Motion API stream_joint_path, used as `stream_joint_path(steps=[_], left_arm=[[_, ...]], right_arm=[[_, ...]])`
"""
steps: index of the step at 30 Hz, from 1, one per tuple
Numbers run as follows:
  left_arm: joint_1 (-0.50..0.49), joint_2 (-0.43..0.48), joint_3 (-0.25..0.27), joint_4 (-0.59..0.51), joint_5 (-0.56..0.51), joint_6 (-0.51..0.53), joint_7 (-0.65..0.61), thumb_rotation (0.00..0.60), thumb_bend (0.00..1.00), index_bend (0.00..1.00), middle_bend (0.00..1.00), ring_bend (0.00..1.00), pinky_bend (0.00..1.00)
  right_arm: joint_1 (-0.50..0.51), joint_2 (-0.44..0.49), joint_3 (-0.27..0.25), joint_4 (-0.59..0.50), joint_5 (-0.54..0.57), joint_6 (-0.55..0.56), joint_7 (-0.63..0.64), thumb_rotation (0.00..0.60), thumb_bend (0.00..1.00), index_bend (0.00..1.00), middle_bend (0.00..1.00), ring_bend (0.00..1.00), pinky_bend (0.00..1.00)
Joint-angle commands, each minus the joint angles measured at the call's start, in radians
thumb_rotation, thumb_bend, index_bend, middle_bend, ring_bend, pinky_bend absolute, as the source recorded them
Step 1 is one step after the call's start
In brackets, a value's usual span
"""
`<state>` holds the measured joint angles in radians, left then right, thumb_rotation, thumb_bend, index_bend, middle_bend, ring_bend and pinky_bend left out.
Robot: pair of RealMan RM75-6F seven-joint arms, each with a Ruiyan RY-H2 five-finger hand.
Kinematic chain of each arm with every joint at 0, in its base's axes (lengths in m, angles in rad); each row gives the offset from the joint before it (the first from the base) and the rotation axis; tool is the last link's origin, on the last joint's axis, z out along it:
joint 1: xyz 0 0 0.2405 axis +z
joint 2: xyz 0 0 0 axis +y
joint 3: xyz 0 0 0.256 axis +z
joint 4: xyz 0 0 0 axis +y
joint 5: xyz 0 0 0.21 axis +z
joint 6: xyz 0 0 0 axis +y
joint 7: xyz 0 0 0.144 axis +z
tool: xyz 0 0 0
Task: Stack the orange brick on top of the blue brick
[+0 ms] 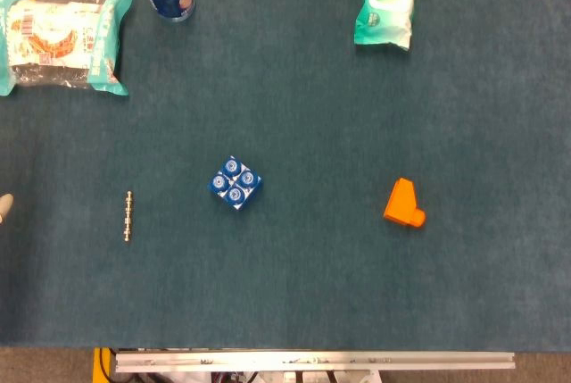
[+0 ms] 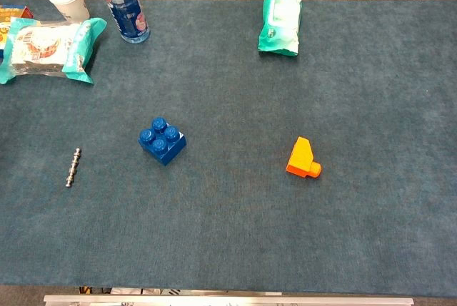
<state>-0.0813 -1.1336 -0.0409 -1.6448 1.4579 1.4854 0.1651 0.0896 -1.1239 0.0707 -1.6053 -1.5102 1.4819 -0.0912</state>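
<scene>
The orange brick (image 1: pixel 404 203) lies on its side on the table (image 1: pixel 303 303), well right of the blue brick (image 1: pixel 235 184), which sits studs-up. A sliver at the left edge may be the left hand; its state cannot be told. The right hand is unseen. Grasp the orange brick's flat sides, upright it, then align over the studs

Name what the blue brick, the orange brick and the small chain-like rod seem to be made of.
Blue brick: likely moulded plastic, glossy; its round studs catch light.
Orange brick: likely plastic, smooth, even colour, sloped face.
Small rod: probably metal; silvery, beaded, with bright glints, though too small to be sure.
</scene>
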Motion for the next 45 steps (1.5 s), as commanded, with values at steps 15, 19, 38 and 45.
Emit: stream_joint_path(steps=[15, 19, 38, 45], left_arm=[[-0.049, 0.024, 0.026, 0.021, 0.064, -0.080, -0.056, 0.600, 0.15, 0.11, 0.17, 0.16, 0.10], [-0.099, 0.035, 0.035, 0.037, 0.107, -0.143, -0.109, 0.600, 0.15, 0.11, 0.17, 0.16, 0.10], [-0.327, -0.076, 0.069, 0.172, 0.254, -0.376, -0.210, 0.600, 0.15, 0.11, 0.18, 0.16, 0.10], [-0.398, -0.166, 0.088, 0.276, 0.303, -0.420, -0.242, 0.600, 0.15, 0.11, 0.17, 0.16, 0.10]], right_arm=[[0.027, 0.017, 0.035, -0.020, -0.017, 0.018, 0.008, 0.600, 0.19, 0.26, 0.32, 0.25, 0.30], [0.034, 0.024, 0.042, -0.032, -0.018, 0.018, -0.002, 0.600, 0.19, 0.26, 0.32, 0.25, 0.30], [0.045, 0.012, 0.034, -0.034, -0.005, -0.005, 0.001, 0.600, 0.19, 0.26, 0.32, 0.25, 0.30], [0.042, 0.012, 0.030, -0.030, -0.007, -0.001, 0.005, 0.600, 0.19, 0.26, 0.32, 0.25, 0.30]])
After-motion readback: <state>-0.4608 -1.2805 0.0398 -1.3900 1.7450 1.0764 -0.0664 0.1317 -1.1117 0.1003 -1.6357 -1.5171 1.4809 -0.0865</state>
